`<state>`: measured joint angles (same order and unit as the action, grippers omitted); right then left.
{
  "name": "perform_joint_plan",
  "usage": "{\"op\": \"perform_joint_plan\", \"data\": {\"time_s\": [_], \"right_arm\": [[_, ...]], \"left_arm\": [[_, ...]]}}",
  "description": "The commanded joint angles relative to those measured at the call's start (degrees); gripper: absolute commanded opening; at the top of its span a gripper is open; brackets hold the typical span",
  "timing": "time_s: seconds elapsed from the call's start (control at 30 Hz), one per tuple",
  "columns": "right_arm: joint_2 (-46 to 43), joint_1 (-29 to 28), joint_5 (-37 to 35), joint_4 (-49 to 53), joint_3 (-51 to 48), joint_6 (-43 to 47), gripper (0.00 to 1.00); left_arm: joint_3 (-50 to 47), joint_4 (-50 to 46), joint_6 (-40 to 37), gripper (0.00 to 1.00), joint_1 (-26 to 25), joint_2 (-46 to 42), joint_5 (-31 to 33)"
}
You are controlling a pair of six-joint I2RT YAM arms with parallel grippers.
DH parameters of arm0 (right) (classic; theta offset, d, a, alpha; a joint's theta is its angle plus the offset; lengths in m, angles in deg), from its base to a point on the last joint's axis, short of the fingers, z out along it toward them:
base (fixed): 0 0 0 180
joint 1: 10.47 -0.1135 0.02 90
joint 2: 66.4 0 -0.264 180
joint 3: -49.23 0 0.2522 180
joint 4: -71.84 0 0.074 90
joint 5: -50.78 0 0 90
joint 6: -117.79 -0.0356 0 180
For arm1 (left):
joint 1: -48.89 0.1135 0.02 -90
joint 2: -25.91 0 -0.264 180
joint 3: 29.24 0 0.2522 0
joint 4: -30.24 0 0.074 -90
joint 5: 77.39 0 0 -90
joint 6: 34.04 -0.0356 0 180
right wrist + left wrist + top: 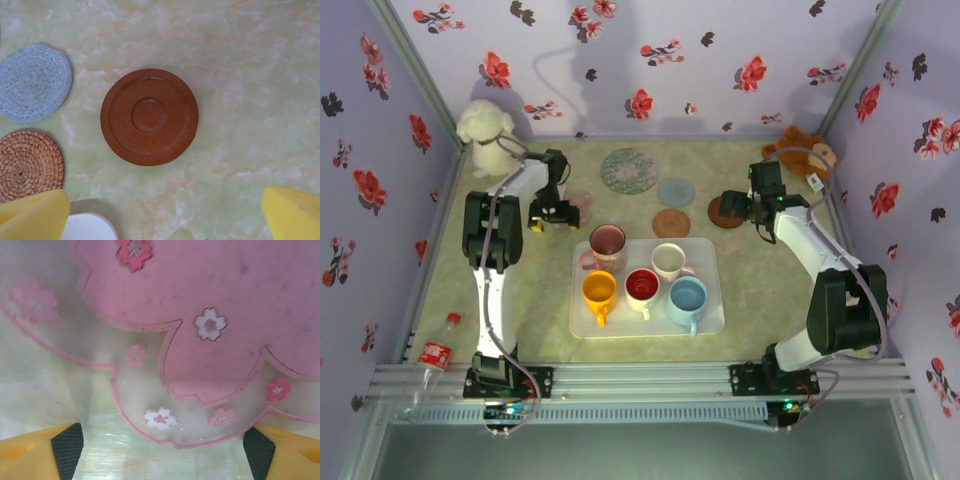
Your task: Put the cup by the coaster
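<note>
Several cups stand on a white tray (708, 318): pink (607, 242), cream (668, 261), yellow (599, 289), red (642, 285) and blue (687, 297). My left gripper (552, 214) hangs open at the back left, low over a pink flower-shaped coaster (210, 305), its fingers (67, 442) wide apart with nothing between them. My right gripper (738, 206) is open above a round brown coaster (149, 117), which lies flat ahead of its yellow fingers (35, 216). Neither gripper touches a cup.
A blue woven coaster (32, 82), a rattan coaster (27, 165) and a large grey patterned mat (627, 170) lie behind the tray. Plush toys sit in the back corners (485, 128) (807, 150). A bottle (438, 350) lies at the front left.
</note>
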<state>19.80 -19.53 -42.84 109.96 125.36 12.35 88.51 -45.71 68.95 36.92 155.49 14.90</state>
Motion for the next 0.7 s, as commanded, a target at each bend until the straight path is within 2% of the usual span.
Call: {"op": "perform_joint_plan", "data": {"time_s": [0.0,0.37,0.67], "right_arm": [[0.90,-0.37,-1.39,0.16,1.77,1.11,0.99],[2.06,-0.37,-0.69,0.51,2.67,1.07,0.99],[2.06,-0.43,-0.34,2.44,4.84,1.47,0.99]], "left_arm": [[2.00,-2.98,-0.34,0.87,3.08,1.72,5.05],[3.81,-1.70,0.00,0.88,7.66,1.87,3.55],[6.53,-2.10,0.23,0.87,5.53,-6.51,-0.20]]}}
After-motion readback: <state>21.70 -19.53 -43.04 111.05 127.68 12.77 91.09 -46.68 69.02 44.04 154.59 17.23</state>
